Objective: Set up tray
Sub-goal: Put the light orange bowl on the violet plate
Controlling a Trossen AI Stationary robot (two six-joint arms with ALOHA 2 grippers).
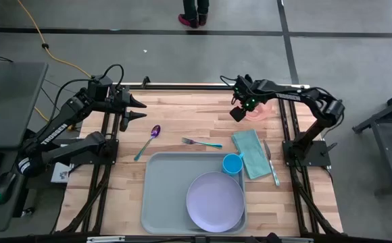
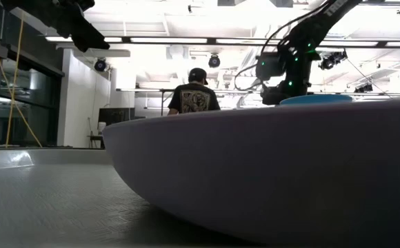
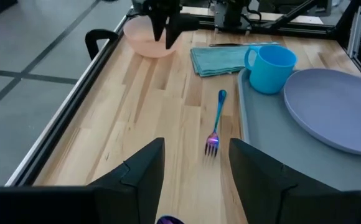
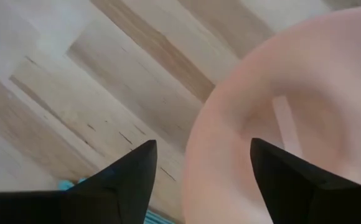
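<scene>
Tray: the grey-blue tray (image 1: 161, 196) lies flat on the wooden table (image 1: 176, 121), at the near edge between my two arms.
On the tray: a lavender plate (image 1: 215, 201) fills its right half, and a blue cup (image 1: 232, 164) stands at its far right corner, just beyond the plate.
My right pincer: my right gripper (image 1: 237, 112) hangs over the far right part of the table, at the rim of a pink bowl (image 4: 292, 124); my fingers (image 4: 121, 177) are spread apart and hold nothing.
My left pincer: my left gripper (image 1: 139, 111) waits above the far left part of the table, well away from the tray, its fingers (image 3: 140, 174) parted and empty.
Cutlery: a fork (image 1: 201, 142) lies on the wood just beyond the tray, a spoon (image 1: 148, 140) to its left.
Cloth: a teal folded cloth (image 1: 251, 153) lies right of the cup, with a knife (image 1: 271, 163) along its outer side.
Room: a person in a dark shirt (image 2: 194, 98) stands beyond the table.
</scene>
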